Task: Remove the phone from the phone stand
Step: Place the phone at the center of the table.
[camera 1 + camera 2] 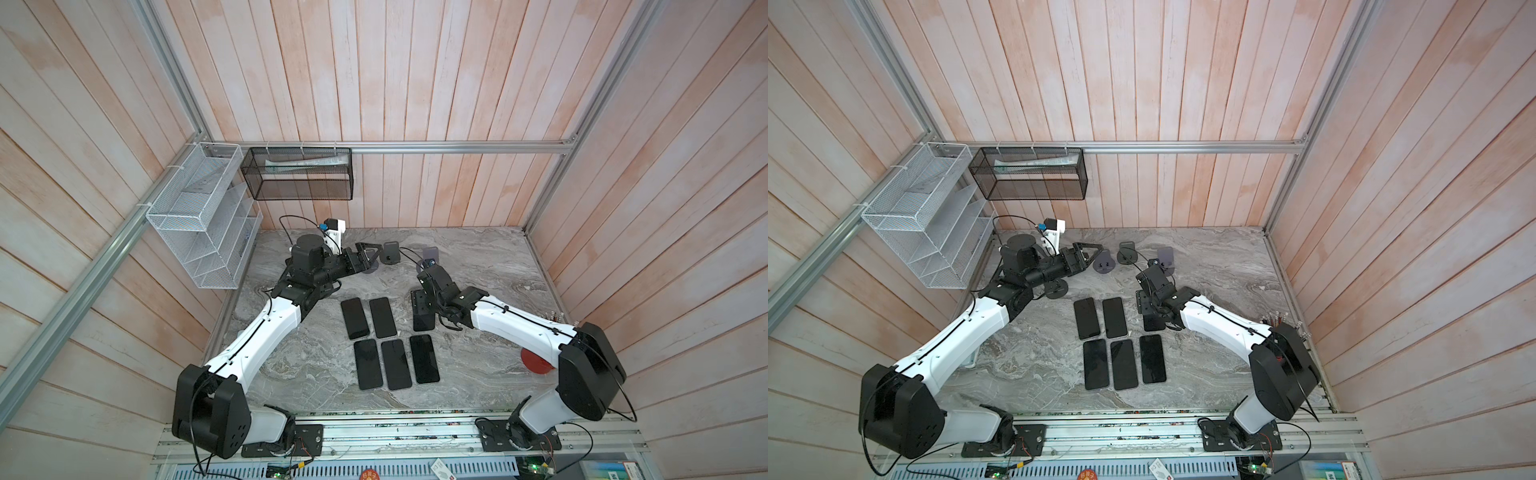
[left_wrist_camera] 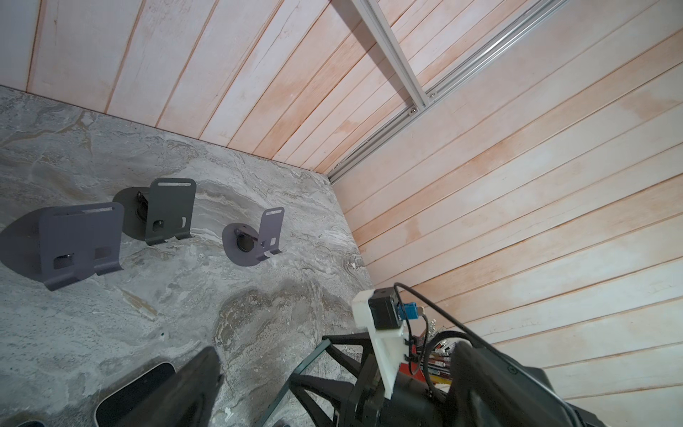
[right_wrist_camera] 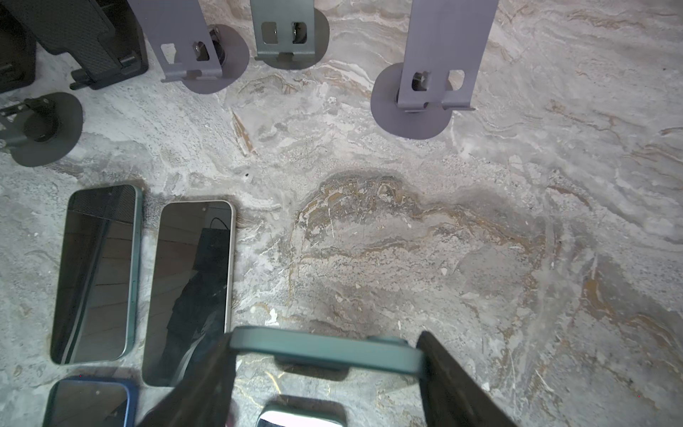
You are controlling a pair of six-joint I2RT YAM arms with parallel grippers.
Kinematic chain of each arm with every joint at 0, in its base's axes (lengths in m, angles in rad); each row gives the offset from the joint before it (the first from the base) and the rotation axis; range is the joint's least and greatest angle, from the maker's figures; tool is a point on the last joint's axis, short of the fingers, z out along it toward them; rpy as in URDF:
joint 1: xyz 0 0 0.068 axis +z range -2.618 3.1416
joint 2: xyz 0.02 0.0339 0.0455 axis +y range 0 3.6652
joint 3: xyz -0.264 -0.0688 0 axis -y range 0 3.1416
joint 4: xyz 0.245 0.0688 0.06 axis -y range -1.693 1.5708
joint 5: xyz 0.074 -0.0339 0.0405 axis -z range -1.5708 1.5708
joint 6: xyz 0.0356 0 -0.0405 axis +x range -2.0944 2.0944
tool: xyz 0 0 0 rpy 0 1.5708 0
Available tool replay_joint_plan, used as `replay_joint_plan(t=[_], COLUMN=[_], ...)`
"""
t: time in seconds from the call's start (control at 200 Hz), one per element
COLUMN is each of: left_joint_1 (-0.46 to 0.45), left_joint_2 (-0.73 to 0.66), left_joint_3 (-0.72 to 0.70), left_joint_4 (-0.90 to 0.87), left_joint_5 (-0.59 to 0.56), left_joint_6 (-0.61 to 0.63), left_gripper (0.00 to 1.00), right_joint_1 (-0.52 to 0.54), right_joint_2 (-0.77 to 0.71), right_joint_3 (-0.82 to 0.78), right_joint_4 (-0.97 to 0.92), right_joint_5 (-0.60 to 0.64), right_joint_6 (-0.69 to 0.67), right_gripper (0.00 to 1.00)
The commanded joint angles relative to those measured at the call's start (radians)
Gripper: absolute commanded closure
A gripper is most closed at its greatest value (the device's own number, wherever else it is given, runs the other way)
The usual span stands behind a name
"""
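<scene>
My right gripper is shut on a teal-green phone, holding it across its width, with its shadow on the marble just below. In both top views the phone hangs low at the right end of the upper row of flat phones. The nearest phone stand, a lavender one, stands empty at the back. My left gripper is open and empty, turned on its side over another grey stand at the back left. Both of its fingers show blurred in the left wrist view.
Several dark phones lie flat in two rows mid-table. More empty stands line the back, and one sits by the left arm. A white wire rack and black mesh basket hang on the walls. A red pen cup is partly hidden by the right arm.
</scene>
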State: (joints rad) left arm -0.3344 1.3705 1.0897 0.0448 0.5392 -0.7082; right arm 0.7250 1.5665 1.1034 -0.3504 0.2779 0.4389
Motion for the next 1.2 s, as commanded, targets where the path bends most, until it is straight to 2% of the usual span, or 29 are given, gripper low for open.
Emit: replay_joint_plan(t=[0.0, 0.615, 1.195], left_joint_1=[0.006, 0.021, 0.041], left_joint_2=[-0.008, 0.042, 0.071], left_joint_3=[-0.013, -0.013, -0.017], left_joint_4=[0.021, 0.018, 0.033], left_joint_5=[-0.007, 0.011, 0.041], left_joint_6=[-0.002, -0.031, -0.057], left_gripper=[0.01, 0.01, 0.01], right_joint_1=[-0.022, -0.085, -0.095], right_joint_2=[0.030, 0.330, 0.421], right_joint_3=[0.041, 0.199, 0.179], right_joint_4=[0.052, 0.111, 0.172], right_joint_5=[-0.012, -0.125, -0.135], right_joint_6=[-0.020, -0.040, -0.007], right_gripper=[0.34, 0.34, 0.33])
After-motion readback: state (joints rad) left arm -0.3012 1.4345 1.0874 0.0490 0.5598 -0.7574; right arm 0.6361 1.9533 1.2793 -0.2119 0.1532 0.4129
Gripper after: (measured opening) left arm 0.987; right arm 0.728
